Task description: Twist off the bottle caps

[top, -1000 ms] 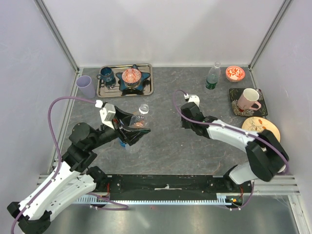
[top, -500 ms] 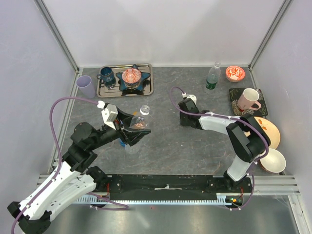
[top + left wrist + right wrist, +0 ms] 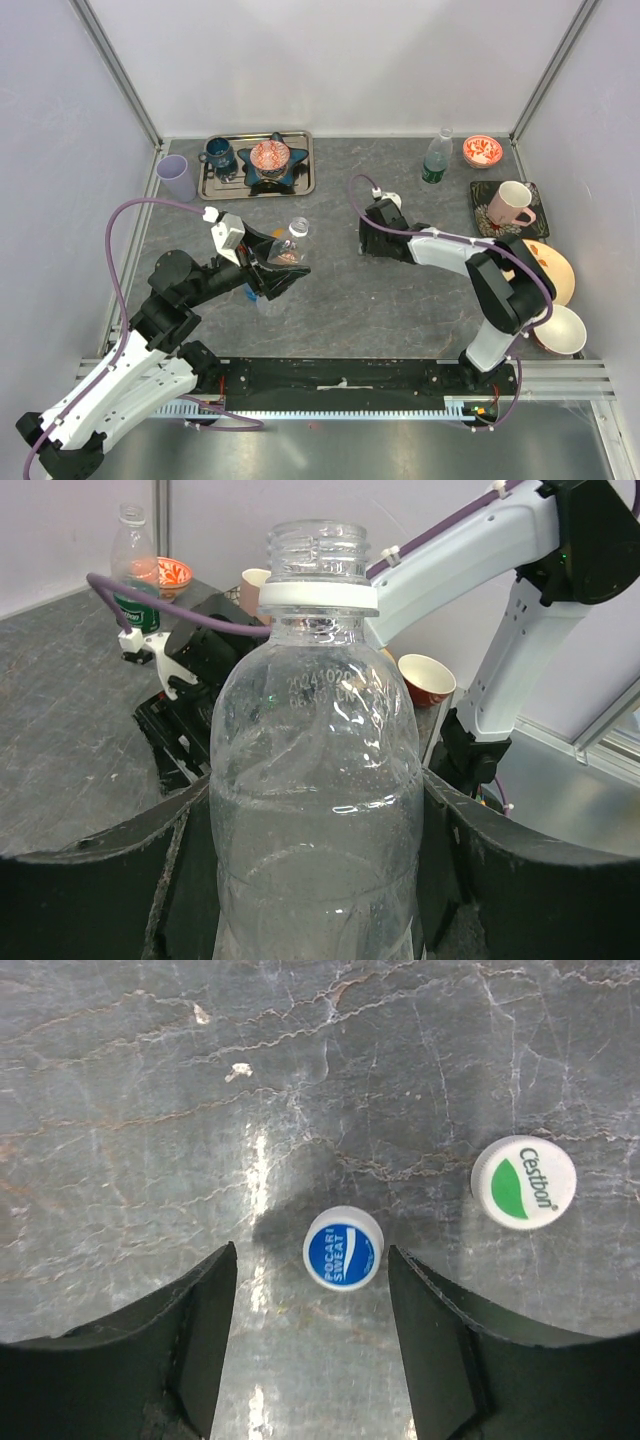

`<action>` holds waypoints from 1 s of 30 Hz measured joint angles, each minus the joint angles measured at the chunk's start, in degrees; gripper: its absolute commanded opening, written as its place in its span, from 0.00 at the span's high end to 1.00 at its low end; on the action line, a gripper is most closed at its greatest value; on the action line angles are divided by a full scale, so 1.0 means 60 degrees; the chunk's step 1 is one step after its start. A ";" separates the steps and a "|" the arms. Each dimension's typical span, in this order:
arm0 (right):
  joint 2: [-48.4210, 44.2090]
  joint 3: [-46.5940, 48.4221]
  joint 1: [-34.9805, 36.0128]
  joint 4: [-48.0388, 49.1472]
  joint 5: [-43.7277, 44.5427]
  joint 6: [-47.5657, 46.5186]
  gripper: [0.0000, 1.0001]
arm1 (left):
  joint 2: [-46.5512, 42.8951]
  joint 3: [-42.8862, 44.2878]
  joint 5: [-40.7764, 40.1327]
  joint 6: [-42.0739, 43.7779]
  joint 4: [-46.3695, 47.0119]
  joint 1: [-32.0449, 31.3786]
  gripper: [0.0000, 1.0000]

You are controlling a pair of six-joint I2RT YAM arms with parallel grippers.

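My left gripper point(image 3: 268, 272) is shut on the body of a clear plastic bottle point(image 3: 315, 810), held upright above the table; its threaded mouth point(image 3: 315, 542) is bare. My right gripper point(image 3: 310, 1252) points down at a slant to the table, open. A white cap with a blue top point(image 3: 343, 1247) lies flat on the stone surface between its fingers, touching neither. A white cap with a green top point(image 3: 523, 1182) lies a little to its right. In the top view the right gripper point(image 3: 370, 242) hides both caps.
A second, green-labelled bottle point(image 3: 436, 158) stands at the back. A metal tray point(image 3: 305, 185) with a mug and star dish sits back left, beside a purple cup point(image 3: 177, 178). A red bowl point(image 3: 482, 151), a pink mug point(image 3: 510, 205) and bowls point(image 3: 560, 330) crowd the right side.
My right gripper has opened and the blue-topped cap now lies free on the table; the right arm shifted slightly left. The left arm and its bottle have stayed put.
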 measured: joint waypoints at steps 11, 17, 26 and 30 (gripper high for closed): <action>-0.2696 0.2718 0.0000 -0.1457 -0.0211 0.0361 0.24 | 0.0062 0.0000 0.0011 0.0004 0.0015 0.0000 0.58; -0.5526 0.2896 -0.0022 -0.0951 -0.1490 0.0299 0.19 | 0.0856 0.0018 0.0178 0.0080 0.0146 0.0000 0.57; -0.6167 0.2936 0.0062 -0.0055 -0.4932 0.0998 0.18 | 0.2983 0.0739 0.0984 0.0168 0.0087 0.0000 0.57; -0.6033 0.2674 0.0288 -0.0182 -0.5497 0.1031 0.19 | 0.3406 0.1249 0.1133 0.0178 0.0182 0.0000 0.57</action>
